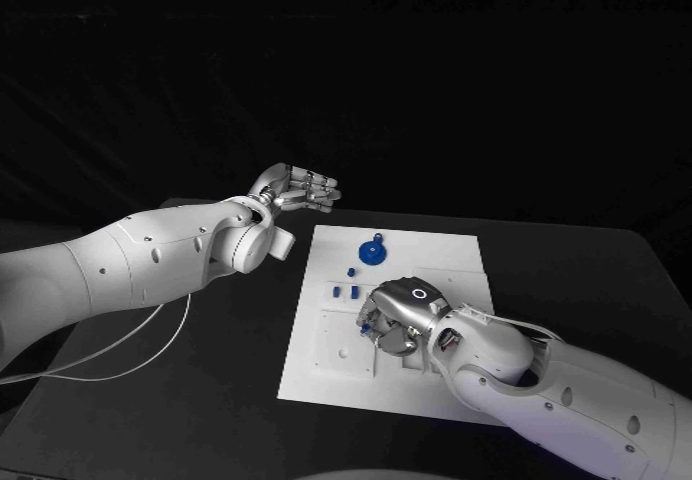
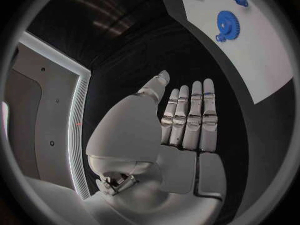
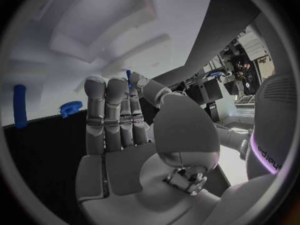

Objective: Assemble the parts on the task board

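The white task board [image 1: 440, 285] lies in the middle of the table. A blue gear [image 1: 374, 252] sits near its far edge, and small blue pegs [image 1: 345, 291] lie on its left side. My right hand [image 1: 397, 316] hovers low over the board's middle. It pinches a small blue peg [image 3: 129, 76] between thumb and a finger, with the other fingers curled. The right wrist view also shows another blue peg [image 3: 20, 112] and the gear [image 3: 71, 108]. My left hand [image 1: 300, 190] is raised beyond the board's far left corner, fingers [image 2: 194, 117] stretched out and holding nothing. The gear [image 2: 228, 25] lies ahead of it.
The board [image 2: 262, 50] has shallow recesses and small holes [image 1: 346, 352] on its near half. Black table [image 1: 216, 400] surrounds the board. A thin white cable [image 1: 144, 350] loops over the table under my left arm.
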`<action>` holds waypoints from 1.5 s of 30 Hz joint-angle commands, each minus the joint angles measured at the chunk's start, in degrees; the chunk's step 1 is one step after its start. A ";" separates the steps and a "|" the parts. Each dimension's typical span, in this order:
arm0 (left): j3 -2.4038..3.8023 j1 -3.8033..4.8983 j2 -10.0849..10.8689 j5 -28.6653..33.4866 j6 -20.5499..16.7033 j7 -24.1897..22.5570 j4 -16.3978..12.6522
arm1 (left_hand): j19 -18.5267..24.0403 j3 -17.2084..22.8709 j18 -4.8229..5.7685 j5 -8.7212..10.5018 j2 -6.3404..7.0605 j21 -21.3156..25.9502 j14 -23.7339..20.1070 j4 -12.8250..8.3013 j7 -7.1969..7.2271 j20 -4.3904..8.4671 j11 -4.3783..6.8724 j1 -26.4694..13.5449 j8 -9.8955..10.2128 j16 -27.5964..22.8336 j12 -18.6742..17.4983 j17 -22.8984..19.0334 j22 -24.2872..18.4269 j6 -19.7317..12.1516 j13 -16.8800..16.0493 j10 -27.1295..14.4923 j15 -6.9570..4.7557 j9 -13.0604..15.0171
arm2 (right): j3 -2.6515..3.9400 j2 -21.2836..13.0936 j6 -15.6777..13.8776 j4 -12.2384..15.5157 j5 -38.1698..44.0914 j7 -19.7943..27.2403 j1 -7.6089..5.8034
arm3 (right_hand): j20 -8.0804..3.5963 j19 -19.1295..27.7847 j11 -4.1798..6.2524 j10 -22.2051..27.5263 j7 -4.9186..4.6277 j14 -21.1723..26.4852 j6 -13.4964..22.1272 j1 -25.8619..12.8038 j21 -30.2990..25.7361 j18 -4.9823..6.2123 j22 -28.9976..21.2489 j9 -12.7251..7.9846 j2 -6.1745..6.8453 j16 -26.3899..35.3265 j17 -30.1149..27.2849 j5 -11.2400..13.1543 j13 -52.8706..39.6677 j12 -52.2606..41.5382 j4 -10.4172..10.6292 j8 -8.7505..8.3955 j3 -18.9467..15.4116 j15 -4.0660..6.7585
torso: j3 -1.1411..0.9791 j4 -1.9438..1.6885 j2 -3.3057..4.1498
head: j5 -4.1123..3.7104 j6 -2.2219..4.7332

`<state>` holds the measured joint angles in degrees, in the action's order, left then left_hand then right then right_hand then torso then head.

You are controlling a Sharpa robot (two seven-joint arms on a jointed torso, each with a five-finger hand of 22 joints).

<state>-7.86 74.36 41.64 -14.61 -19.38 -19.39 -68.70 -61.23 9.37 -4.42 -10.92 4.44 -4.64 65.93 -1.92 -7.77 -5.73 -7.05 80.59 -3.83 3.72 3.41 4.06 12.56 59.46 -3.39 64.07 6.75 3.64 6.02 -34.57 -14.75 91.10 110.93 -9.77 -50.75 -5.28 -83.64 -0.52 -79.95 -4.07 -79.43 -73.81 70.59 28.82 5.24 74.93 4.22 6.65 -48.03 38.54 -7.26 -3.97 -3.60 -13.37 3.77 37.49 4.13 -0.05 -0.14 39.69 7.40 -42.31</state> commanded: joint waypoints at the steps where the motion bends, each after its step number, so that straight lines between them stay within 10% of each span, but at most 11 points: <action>1: 0.04 0.04 -0.02 0.38 0.78 -0.79 -0.06 | -0.11 0.16 -0.23 0.14 -0.36 -0.24 0.26 0.09 -0.40 -0.07 -0.43 0.13 0.20 -0.21 -0.03 -0.04 -0.09 0.10 0.04 -0.05 0.02 -0.09 | -0.06 -0.03 1.24 -0.09 0.90 -0.20 0.05 | -0.07 -2.22 0.00 -0.32 0.05 -0.47 -0.33 -0.19 0.26 0.94 2.48 0.09 -0.19 0.24 0.06 0.24 -0.03 -0.13 -0.10 0.18 0.20 -0.05 | 0.04 0.00 -0.01 | -0.27 0.04; 45: -0.01 0.04 0.03 0.38 1.18 -0.18 0.24 | -0.05 0.55 -0.26 -0.30 -0.46 -0.45 0.20 -0.02 -0.41 -0.04 -0.45 0.33 0.20 -0.22 -0.03 -0.05 -0.29 0.10 0.05 -0.12 0.02 -0.08 | -0.30 0.04 2.44 0.17 1.66 -1.07 0.17 | -0.12 -2.38 0.05 -0.48 0.10 -0.50 -0.46 -0.31 0.33 0.87 2.78 0.16 -0.24 0.21 0.14 0.13 -0.03 -0.10 -0.22 0.18 0.15 -0.02 | 0.00 0.03 0.01 | 0.19 -0.26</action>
<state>-7.90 74.36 41.77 -14.56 -18.98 -19.22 -68.41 -61.23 9.70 -4.42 -11.28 4.14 -4.86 65.92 -1.93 -7.78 -5.73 -7.05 80.89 -3.83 3.72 3.41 4.07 12.30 59.46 -3.39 64.07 6.75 3.64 5.77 -34.61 -13.58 91.32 111.37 -10.17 -50.66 -5.28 -83.64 -0.52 -79.95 -3.93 -79.64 -73.83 70.59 29.05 5.19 74.92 4.28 6.67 -48.03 38.63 -7.04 -3.92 -3.60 -13.45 3.78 37.40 4.18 -0.06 -0.10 39.69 7.63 -42.55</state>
